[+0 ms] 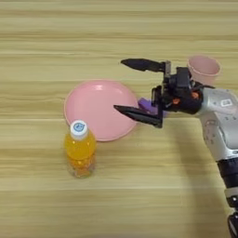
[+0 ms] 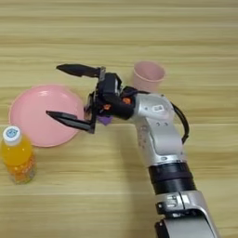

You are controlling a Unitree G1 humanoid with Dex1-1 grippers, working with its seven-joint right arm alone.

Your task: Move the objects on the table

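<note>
Over the plate's [image 1: 95, 109] right edge, gripper [image 1: 122, 85] spread wide and empty, cup [image 1: 203, 69] behind, bottle [image 1: 80, 148] front-left

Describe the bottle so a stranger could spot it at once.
Start at the pink plate mid-table. Just in front of its near left rim stands the bottle, upright and apart from the claw. It alone is orange, with a white cap.

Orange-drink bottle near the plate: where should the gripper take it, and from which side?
Grip the orange-drink bottle around its body, below the white cap. It stands upright and apart from the pink plate, so coming in level from the right looks best; the right gripper, fingers spread wide, is already on that side.
</note>
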